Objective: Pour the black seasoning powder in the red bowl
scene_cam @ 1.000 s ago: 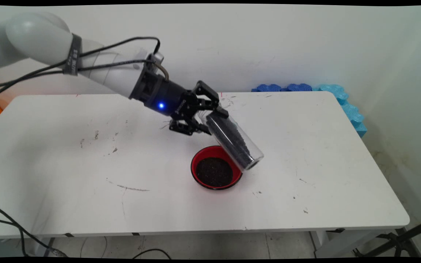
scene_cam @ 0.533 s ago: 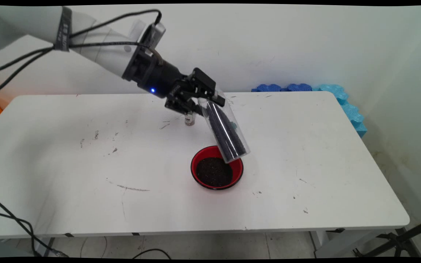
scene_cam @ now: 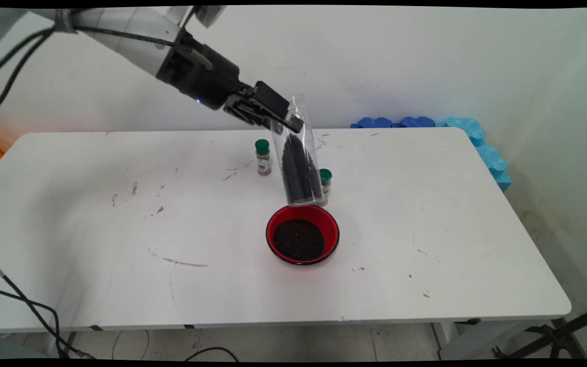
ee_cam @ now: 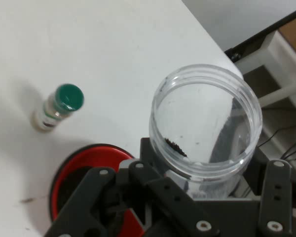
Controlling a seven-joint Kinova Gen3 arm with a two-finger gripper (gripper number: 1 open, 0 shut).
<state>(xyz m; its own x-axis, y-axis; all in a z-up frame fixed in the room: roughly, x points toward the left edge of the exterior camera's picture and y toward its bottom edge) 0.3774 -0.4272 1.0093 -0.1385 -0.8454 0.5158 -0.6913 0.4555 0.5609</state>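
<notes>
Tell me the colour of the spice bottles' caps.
Green caps, clearest in the hand view.

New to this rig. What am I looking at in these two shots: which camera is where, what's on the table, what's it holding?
It is a white robot arm with a black two-finger hand. The main view comes from a fixed camera above the table's near side, looking across at the wall. The hand view comes from a camera on the hand itself, looking along its fingers.

The hand is shut on a clear plastic jar partly filled with dark grains, held nearly upright in the air with its open mouth at the top; the hand view looks into that mouth.

On the white table sits a red bowl of the same dark stuff, just below the jar. Behind it stand two small spice bottles with green caps, one to the left, one partly behind the jar.
</notes>
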